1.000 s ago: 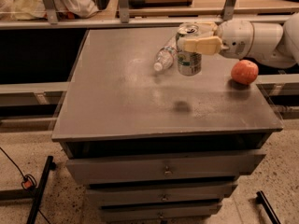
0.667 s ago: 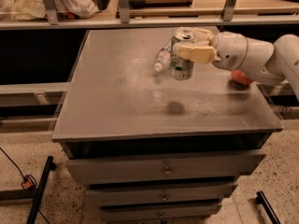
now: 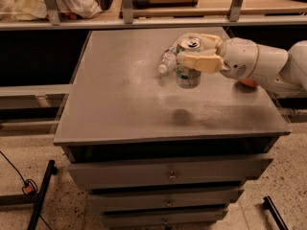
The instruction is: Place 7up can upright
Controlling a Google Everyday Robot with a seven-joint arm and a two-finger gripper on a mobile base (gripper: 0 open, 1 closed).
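One broad grey surface [image 3: 120, 109] fills most of my view, the top of a cabinet with a stack of drawers [image 3: 168, 174] under its near edge. Its left half and its near strip lie open. The near edge stands over the drawers, and the left edge borders a dark gap and a metal rail. A railed shelf [image 3: 158, 20] runs along behind the far edge.

The white arm [image 3: 259, 63] reaches in from the right, over the far right part of the surface. Its right edge passes under the arm.

At the arm's tip, the pincer [image 3: 192, 48] is pinching the 7up can [image 3: 188, 73] high on its body. One tan finger lies across the near side and the other behind the rim. The can stands upright in that grip, pull-tab top up. Its base is off the surface, with its shadow [image 3: 180, 116] cast apart from it toward the near edge.

Just behind and left of the can, a clear water bottle [image 3: 167, 61] lies on its side. A small orange thing [image 3: 248, 83] shows beneath the arm near the right edge; I cannot tell what it is.
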